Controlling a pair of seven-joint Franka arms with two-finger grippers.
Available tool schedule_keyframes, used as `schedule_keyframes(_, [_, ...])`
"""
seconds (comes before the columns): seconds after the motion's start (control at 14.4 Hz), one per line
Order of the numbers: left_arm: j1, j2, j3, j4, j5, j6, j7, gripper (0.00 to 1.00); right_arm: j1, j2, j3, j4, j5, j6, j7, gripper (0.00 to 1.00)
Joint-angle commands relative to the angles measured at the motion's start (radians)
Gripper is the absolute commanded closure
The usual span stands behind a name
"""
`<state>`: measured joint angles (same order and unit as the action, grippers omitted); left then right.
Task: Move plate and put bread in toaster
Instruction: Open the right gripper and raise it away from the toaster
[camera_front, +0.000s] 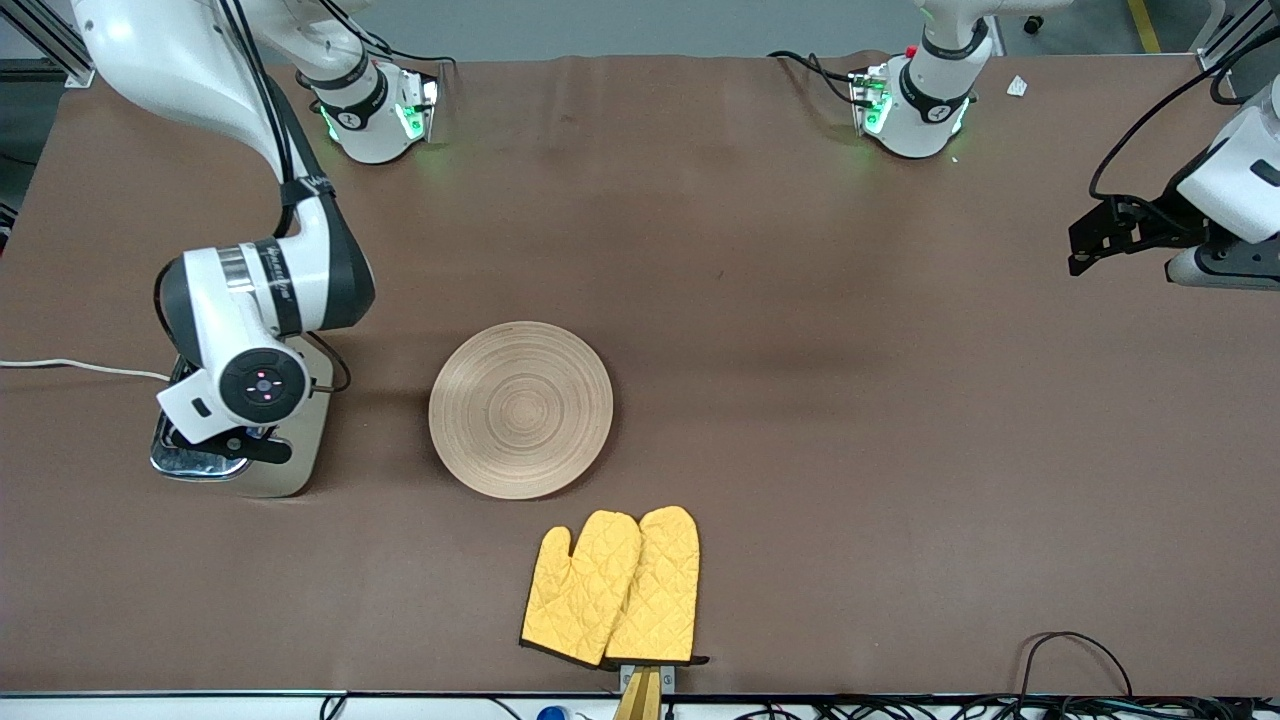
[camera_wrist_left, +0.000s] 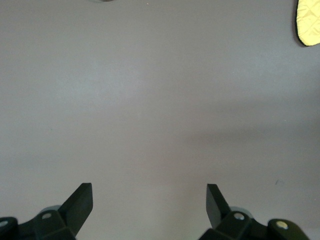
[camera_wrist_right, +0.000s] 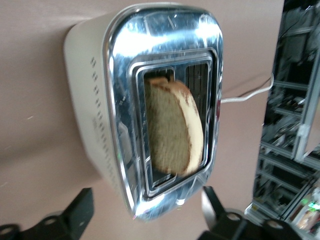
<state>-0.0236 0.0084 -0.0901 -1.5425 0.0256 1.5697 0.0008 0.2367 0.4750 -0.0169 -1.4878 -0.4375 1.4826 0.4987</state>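
So the bread (camera_wrist_right: 172, 127) is sitting in one slot of the toaster (camera_wrist_right: 115, 115), leaning a bit, with its crusty top edge still poking up above the chrome. The slot next to it has nothing in it that I can see. The toaster stands at the right arm's end of the table, white cord (camera_front: 70, 366) trailing off toward the table edge.

The right gripper (camera_wrist_right: 147, 207) hangs right over the toaster, fingers spread apart on either side of the chrome top and not touching the slice. From the front camera you mostly just see the arm's wrist blocking the toaster (camera_front: 290, 465).

The plate (camera_front: 521, 409) lies flat on the table beside the toaster, a bit toward the middle, clearly apart from it. Nothing on it. A pair of yellow oven mitts (camera_front: 612, 587) lies nearer to the front camera than the plate, just short of the table edge.

The left gripper (camera_wrist_left: 149, 200) waits over bare brown table (camera_front: 850, 400) at the left arm's end, fingers wide apart, holding nothing. One mitt's corner (camera_wrist_left: 310, 20) peeks into its wrist view.
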Motion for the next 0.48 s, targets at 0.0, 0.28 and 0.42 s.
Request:
schedule_keyframes(0.0, [0.004, -0.013, 0.0, 0.002, -0.012, -0.013, 0.018, 0.0, -0.008, -0.056, 0.008, 0.054, 0.107, -0.059, -0.006, 0.0])
schedule_keyframes(0.28, [0.002, -0.013, 0.0, 0.002, -0.007, -0.013, 0.011, 0.0, -0.06, -0.2, 0.005, 0.054, 0.253, -0.074, -0.006, 0.0])
schedule_keyframes(0.42, [0.004, -0.013, 0.0, 0.002, -0.012, -0.011, -0.002, 0.0, -0.095, -0.284, 0.005, 0.05, 0.331, -0.114, -0.038, 0.0])
